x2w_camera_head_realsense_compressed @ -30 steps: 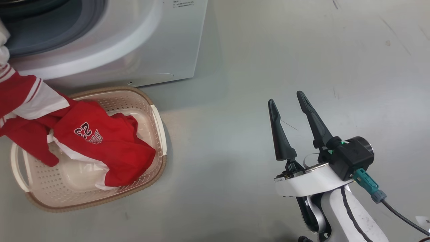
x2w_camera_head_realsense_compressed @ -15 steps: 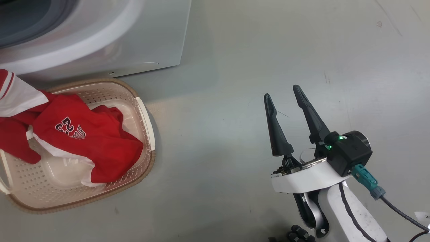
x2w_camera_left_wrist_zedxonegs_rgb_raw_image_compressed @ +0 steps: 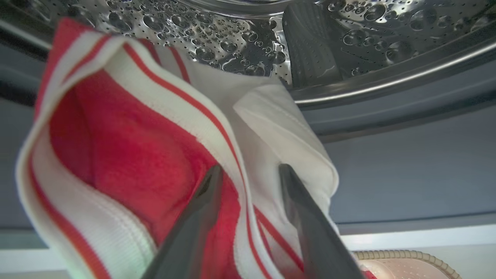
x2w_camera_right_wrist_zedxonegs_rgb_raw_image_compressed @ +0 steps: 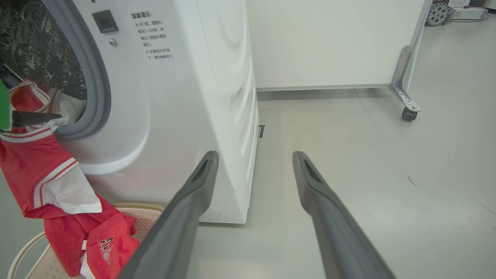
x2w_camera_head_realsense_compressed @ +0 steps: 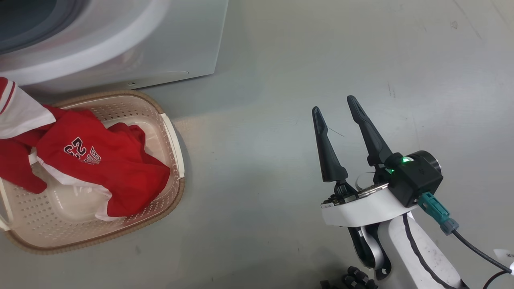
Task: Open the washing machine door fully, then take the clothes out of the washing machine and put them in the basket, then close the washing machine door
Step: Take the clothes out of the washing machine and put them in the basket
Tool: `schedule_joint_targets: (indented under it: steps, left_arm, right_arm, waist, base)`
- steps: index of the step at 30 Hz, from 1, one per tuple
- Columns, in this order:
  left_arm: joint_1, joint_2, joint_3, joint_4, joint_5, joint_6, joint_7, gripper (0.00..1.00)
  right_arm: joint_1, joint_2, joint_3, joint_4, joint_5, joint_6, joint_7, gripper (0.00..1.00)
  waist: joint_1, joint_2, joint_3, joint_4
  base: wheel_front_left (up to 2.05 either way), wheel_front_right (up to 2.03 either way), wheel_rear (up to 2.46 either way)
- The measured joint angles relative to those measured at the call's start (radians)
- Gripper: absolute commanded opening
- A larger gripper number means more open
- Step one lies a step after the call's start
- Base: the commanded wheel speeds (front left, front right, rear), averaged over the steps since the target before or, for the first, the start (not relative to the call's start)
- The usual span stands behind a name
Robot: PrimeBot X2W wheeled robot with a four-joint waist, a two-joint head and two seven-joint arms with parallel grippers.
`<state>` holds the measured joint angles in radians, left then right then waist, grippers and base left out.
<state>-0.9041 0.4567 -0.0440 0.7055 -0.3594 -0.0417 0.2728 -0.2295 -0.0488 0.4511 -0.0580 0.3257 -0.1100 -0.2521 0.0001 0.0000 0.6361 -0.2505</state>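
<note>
The clothes [x2w_camera_head_realsense_compressed: 100, 160], a red jersey with white trim and the number 23, hang from the washing machine [x2w_camera_head_realsense_compressed: 160, 40] mouth down into the cream basket [x2w_camera_head_realsense_compressed: 172, 132] on the floor in front of it. At the steel drum [x2w_camera_left_wrist_zedxonegs_rgb_raw_image_compressed: 232, 31], my left gripper [x2w_camera_left_wrist_zedxonegs_rgb_raw_image_compressed: 250, 168] stands with its fingers apart on either side of the jersey's striped edge [x2w_camera_left_wrist_zedxonegs_rgb_raw_image_compressed: 135, 155]. My right gripper [x2w_camera_head_realsense_compressed: 332, 104] is open and empty over bare floor, well right of the basket. The washing machine door is out of view.
A white panel on castors [x2w_camera_right_wrist_zedxonegs_rgb_raw_image_compressed: 403, 104] stands behind and to the right of the washer [x2w_camera_right_wrist_zedxonegs_rgb_raw_image_compressed: 186, 97]. Grey floor stretches right of the washer and basket rim [x2w_camera_right_wrist_zedxonegs_rgb_raw_image_compressed: 143, 207]. A cable trails from my right wrist [x2w_camera_head_realsense_compressed: 474, 249].
The head camera has swung, so the washer and basket sit further left in the picture. The jersey lies much as before, and my right gripper stays open in the same pose.
</note>
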Motion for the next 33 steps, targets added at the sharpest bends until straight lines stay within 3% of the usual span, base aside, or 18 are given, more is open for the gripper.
schedule_joint_targets:
  steps: [6,13,22,33]
  left_arm:
    - [-0.013,-0.002,-0.017,0.034,0.000,-0.017,-0.009,0.00]
    - [-0.013,-0.052,-0.035,0.049,0.000,-0.037,-0.082,0.00]
    - [0.007,-0.122,-0.066,0.043,-0.002,-0.069,-0.257,0.00]
    - [0.160,-0.186,-0.148,0.031,-0.021,-0.079,-0.418,0.00]
  right_arm:
    - [-0.009,0.000,-0.005,0.002,0.000,-0.006,0.000,1.00]
    - [-0.010,0.000,-0.023,0.012,0.000,-0.006,0.000,1.00]
    - [-0.010,-0.001,-0.054,0.041,-0.006,-0.006,0.000,1.00]
    - [0.019,-0.001,-0.089,0.097,-0.027,-0.004,0.000,1.00]
  waist:
    - [0.0000,0.0000,-0.004,0.003]
    - [0.0000,0.0000,-0.025,0.019]
    - [0.0000,0.0000,-0.082,0.055]
    - [0.0000,0.0000,-0.196,0.125]
  base:
    - [0.00,0.00,0.00]
    - [0.00,0.00,0.00]
    - [0.00,0.00,0.00]
    - [0.00,0.00,0.00]
